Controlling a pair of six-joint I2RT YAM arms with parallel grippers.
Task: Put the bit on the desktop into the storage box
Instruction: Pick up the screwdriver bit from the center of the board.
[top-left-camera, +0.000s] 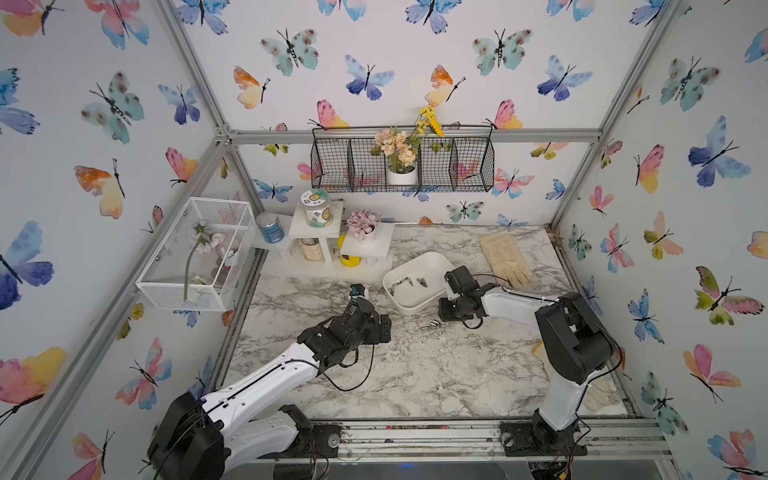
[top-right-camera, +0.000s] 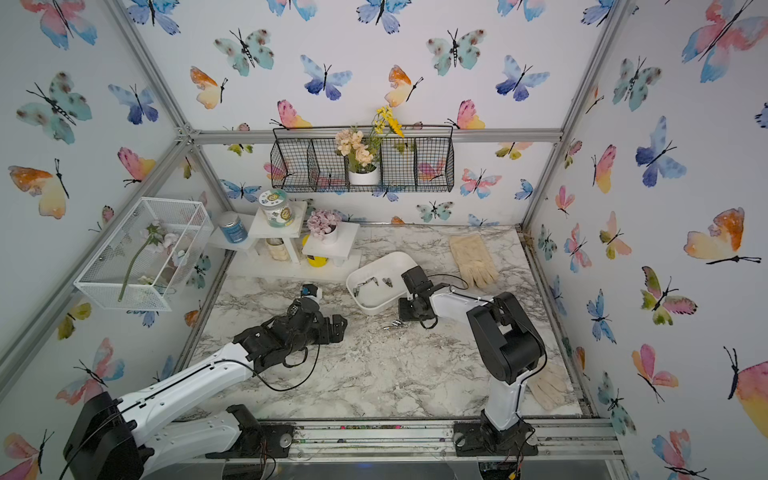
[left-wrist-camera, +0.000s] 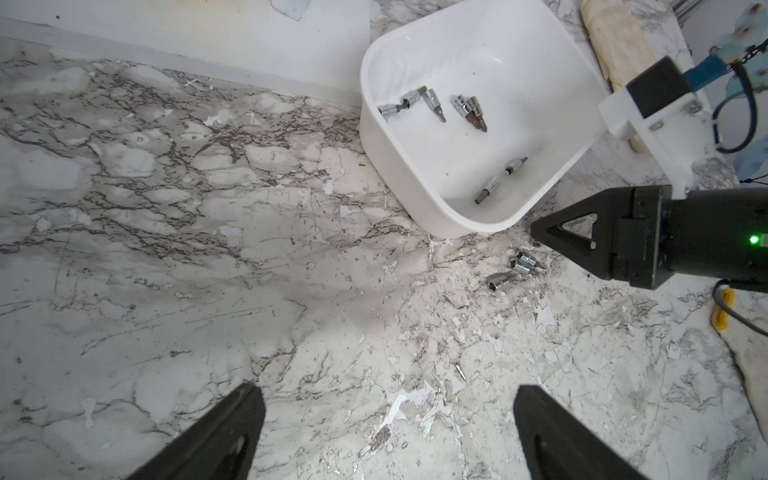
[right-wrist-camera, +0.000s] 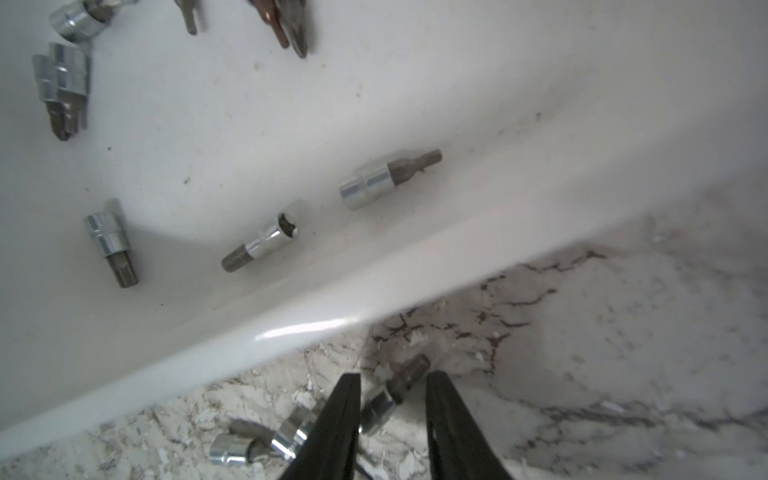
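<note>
Though set narrow on both sides of one bit (right-wrist-camera: 395, 390), low in the middle of the right wrist view, leaves a small gap: right pincer (right-wrist-camera: 393, 375), not tight. Bit on the worktop (right-wrist-camera: 602, 332), just below the storage box (right-wrist-camera: 291, 328). Two more bits (right-wrist-camera: 291, 432) at its left. Other bits (right-wrist-camera: 386, 178) inside the box. Wide left pincer (left-wrist-camera: 386, 388), holding nothing, at the bottom of its view.

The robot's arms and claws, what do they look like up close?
Both arms, left arm and right arm, have white shells with black joints, and thin black cables loop beside them. The left gripper and right gripper have black tapering fingers; the right's shows a triangular cut-out and a green light.
</note>
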